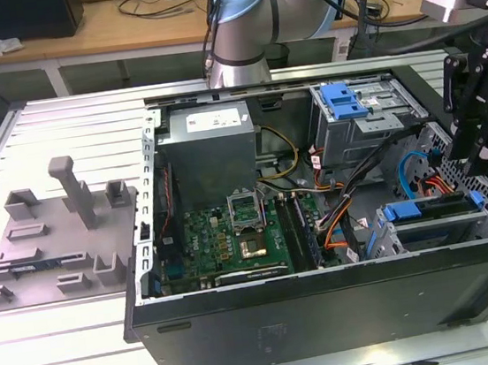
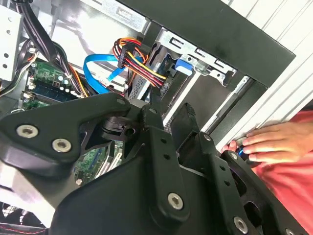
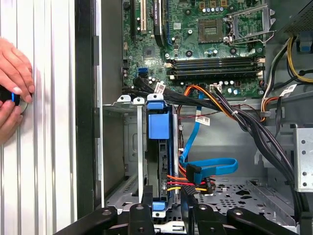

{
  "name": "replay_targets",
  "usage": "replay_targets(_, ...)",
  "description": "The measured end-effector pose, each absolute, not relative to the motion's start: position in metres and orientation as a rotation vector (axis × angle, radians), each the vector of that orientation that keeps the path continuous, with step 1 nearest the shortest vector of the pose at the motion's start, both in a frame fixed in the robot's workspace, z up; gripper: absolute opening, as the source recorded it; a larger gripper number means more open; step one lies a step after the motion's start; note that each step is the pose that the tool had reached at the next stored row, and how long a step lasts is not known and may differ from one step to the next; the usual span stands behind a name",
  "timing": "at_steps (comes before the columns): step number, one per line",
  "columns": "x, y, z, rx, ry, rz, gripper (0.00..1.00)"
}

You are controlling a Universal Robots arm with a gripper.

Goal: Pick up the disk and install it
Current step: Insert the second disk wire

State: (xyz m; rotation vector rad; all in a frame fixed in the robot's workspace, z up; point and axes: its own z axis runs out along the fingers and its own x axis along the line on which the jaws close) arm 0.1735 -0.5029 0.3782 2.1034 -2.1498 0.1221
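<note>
Your tool (image 1: pixel 481 158) hangs above the disk (image 3: pixel 159 161), grip unclear. It's stiff, heavy; hold its blue rails.

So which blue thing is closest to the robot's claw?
The blue carrier in the lower drive bay, just below the gripper. The other blue piece, the bracket atop the grey cage, sits further back in the case.
</note>
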Motion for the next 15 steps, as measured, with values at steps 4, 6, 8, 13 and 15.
replay_targets(4, 0.173, -0.503, 0.378, 2.103, -2.150, 0.122, 0.36)
replay_targets(6, 0.173, -0.503, 0.378, 2.103, -2.150, 0.123, 0.36)
replay_targets(8, 0.173, -0.503, 0.378, 2.103, -2.149, 0.123, 0.36)
replay_targets(13, 0.175, -0.490, 0.378, 2.098, -2.145, 0.130, 0.36)
replay_targets(15, 0.176, -0.483, 0.378, 2.089, -2.136, 0.145, 0.36)
